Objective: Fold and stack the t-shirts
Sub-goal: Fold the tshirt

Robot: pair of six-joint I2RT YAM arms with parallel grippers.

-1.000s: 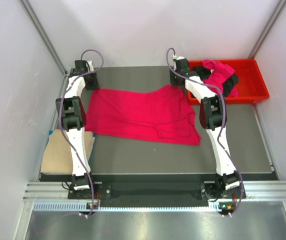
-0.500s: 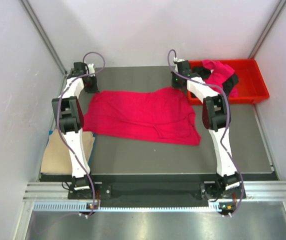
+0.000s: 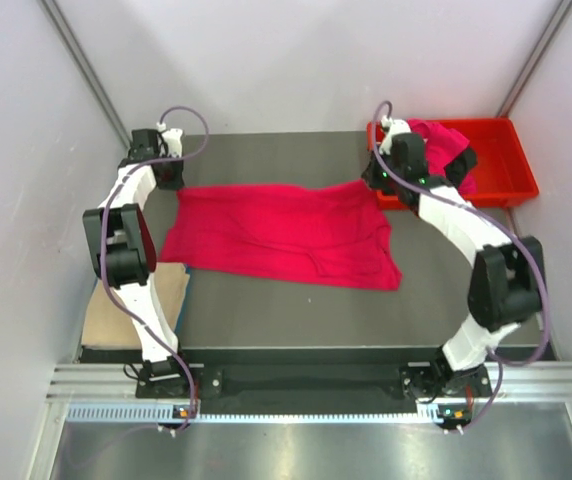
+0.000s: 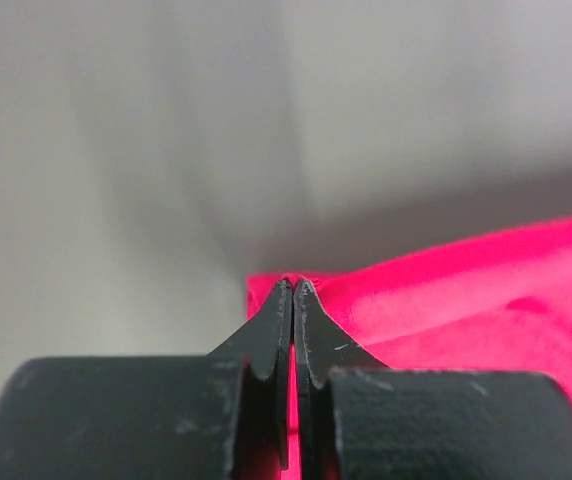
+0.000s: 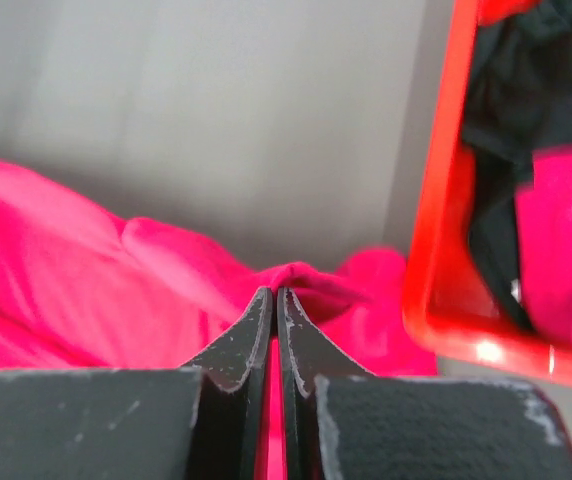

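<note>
A magenta-pink t-shirt [image 3: 276, 235] lies spread across the dark table. My left gripper [image 3: 176, 186] is shut on its far left corner; the left wrist view shows the jaws [image 4: 294, 285] pinching that edge, with the t-shirt [image 4: 466, 300] running off to the right. My right gripper [image 3: 375, 184] is shut on the far right corner, next to the red tray. In the right wrist view the gripper [image 5: 275, 293] nips a raised fold of the t-shirt [image 5: 66, 270]. A tan t-shirt [image 3: 116, 310] lies flat at the near left, partly under the left arm.
The red tray [image 3: 511, 190] stands at the back right, holding a pink t-shirt [image 3: 436, 140] and a black one [image 3: 463, 165]. Its rim [image 5: 441, 200] is close on the right of my right gripper. White walls close in the table on three sides.
Both grippers have closed on the shirt's far corners. The left one moved left and the right one moved right toward the tray, stretching the far edge wider. Both elbows swung outward.
</note>
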